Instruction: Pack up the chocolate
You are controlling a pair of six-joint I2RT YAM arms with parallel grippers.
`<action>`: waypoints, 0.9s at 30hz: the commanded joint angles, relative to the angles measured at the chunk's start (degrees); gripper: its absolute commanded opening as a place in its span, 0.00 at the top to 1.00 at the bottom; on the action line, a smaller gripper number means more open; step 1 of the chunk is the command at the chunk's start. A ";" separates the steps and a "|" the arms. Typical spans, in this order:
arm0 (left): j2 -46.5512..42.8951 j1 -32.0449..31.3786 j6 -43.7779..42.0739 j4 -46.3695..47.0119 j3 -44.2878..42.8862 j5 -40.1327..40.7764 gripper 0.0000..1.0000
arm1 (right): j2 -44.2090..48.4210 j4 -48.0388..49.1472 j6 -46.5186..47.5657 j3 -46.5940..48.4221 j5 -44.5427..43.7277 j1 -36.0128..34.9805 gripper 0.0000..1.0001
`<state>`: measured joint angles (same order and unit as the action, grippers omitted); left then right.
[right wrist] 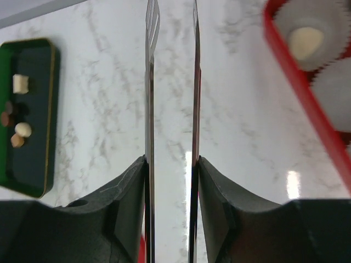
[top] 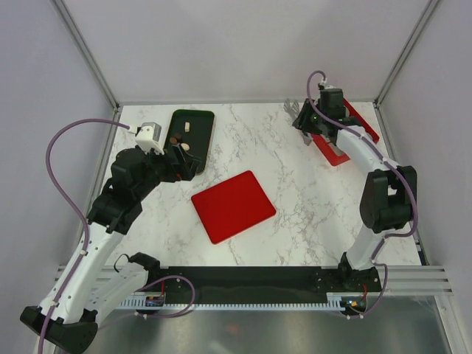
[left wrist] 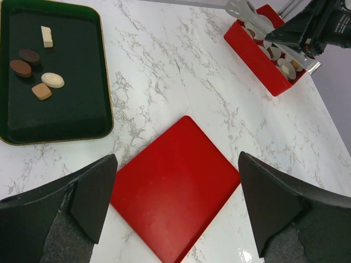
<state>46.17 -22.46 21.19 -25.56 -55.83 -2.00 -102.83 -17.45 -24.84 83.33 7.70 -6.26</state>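
Observation:
Several chocolate pieces (left wrist: 37, 71), brown, dark brown and cream, lie in the green tray (left wrist: 88, 66) at the back left. The same chocolate pieces (top: 182, 137) and tray (top: 203, 122) show from above. My left gripper (left wrist: 178, 164) stands open and empty, above the flat red lid (left wrist: 175, 189); from above this gripper (top: 183, 158) is at the tray's near edge. My right gripper (right wrist: 171, 161) is shut on the metal tongs (right wrist: 151, 82), whose arms stay apart, with nothing between the tips. It hovers beside the red box (right wrist: 293, 82), where a cream chocolate (right wrist: 306, 41) sits in a paper cup.
The red box (top: 333, 153) with white pleated cups stands at the back right, under the right gripper (top: 316, 122). The red lid (top: 233, 206) lies flat at the table's middle. Grey walls and frame posts close in the table's sides and back.

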 commanded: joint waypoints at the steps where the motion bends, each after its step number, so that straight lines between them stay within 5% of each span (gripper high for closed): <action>1: -0.65 0.57 0.69 2.53 -0.24 0.07 0.00 | 3.07 4.26 -0.56 0.43 -3.21 -7.96 0.52; 14: -1.00 0.66 0.87 2.45 -0.24 -0.64 0.00 | -12.37 12.97 -0.21 10.70 -7.08 -31.07 0.52; 27: -1.52 0.66 1.13 2.45 -0.24 -1.34 0.00 | -31.47 13.41 -2.31 30.92 -17.46 -39.62 0.51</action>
<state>45.36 -22.20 21.19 -25.56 -55.86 -2.20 -132.64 -6.37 -25.74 109.56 -5.28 -45.95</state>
